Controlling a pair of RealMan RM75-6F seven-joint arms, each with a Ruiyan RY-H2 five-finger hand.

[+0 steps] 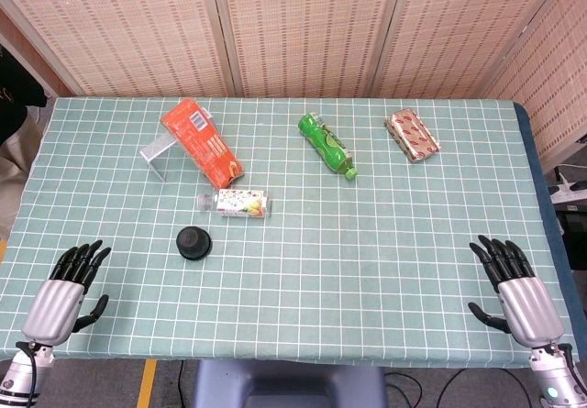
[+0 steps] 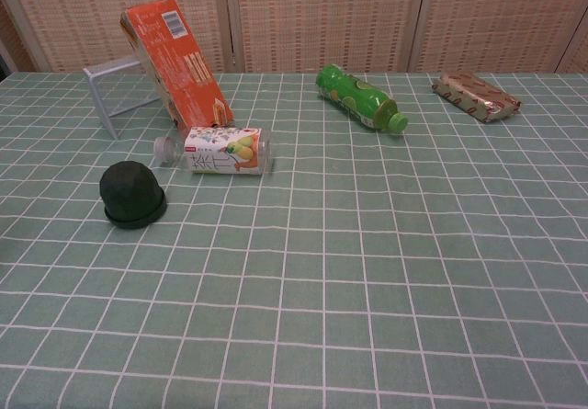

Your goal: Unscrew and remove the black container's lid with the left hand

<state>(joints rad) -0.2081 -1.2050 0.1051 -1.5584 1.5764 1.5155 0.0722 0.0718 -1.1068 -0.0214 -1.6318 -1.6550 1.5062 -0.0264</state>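
The left hand (image 1: 66, 291) moves in the air with fingers spread, holding nothing, just near-left of the black container (image 1: 193, 242), which stands just this side of the lying clear bottle (image 1: 237, 203), lid on, unobstructed for reaching.

Both arms are running off the bottom edge of the head view, just behind the left hand (image 1: 66, 291) and right hand (image 1: 515, 291); the chest view is leaving both out. On the black container (image 2: 134, 194), no seam between lid and body is showing. The bottle (image 2: 223, 150) label's print is reading too small.
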